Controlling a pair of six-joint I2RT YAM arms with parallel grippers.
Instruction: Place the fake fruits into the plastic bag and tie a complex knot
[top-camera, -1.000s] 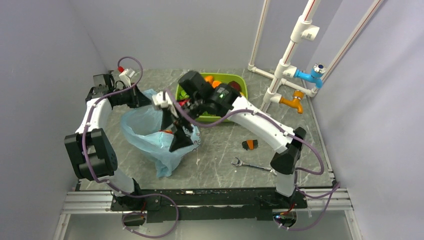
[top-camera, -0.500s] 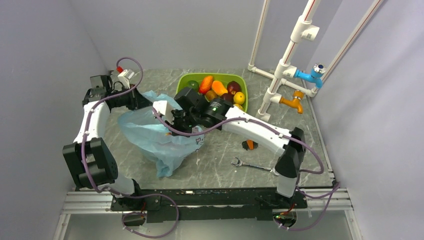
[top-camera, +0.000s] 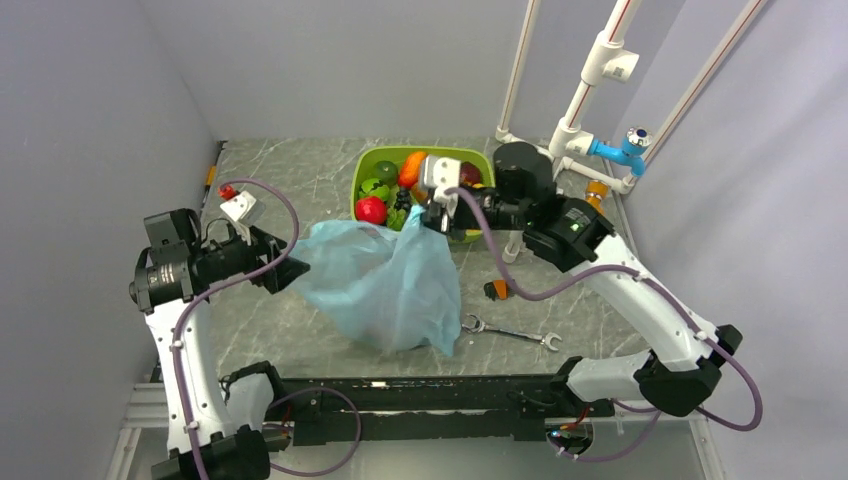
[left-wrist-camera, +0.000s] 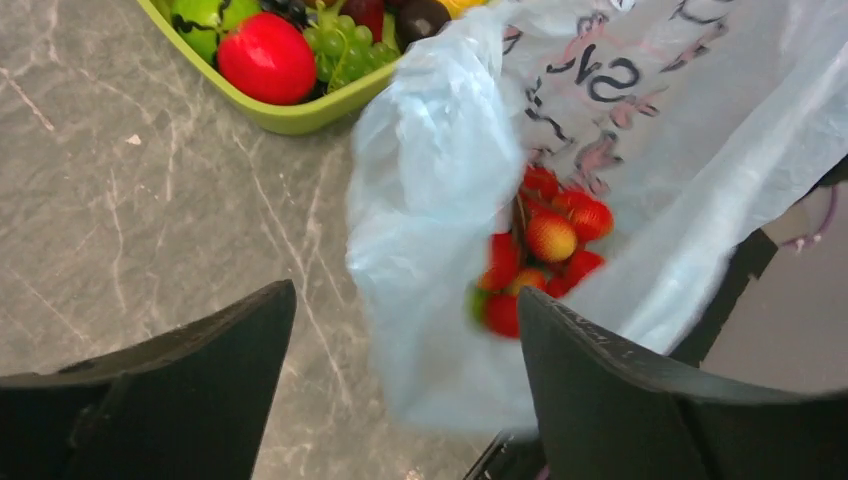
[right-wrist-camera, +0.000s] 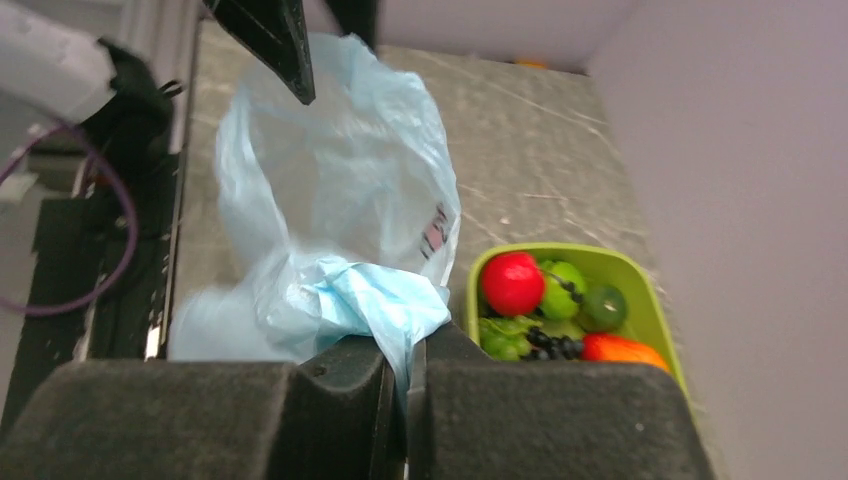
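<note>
1. Left arm (top-camera: 183, 345) goes pretty much straight up from its base, then the wrist lies flat and points right.
2. Left gripper (top-camera: 287, 268) is wide open, with its fingers (left-wrist-camera: 170, 385) spread far apart.
3. Right arm (top-camera: 640, 300) reaches in from the far right, up and to the left, bent at the elbow.
4. Right gripper (top-camera: 435, 213) is clamped tight, its fingers (right-wrist-camera: 340, 400) pinching a fold of the bag (right-wrist-camera: 340, 230).

bag (left-wrist-camera: 430, 150), dark print (left-wrist-camera: 605, 80) reads approx. "SV" in left wrist view, other letters cut off by folds, pink marks illegible, right wrist view print too blurred to read
</note>
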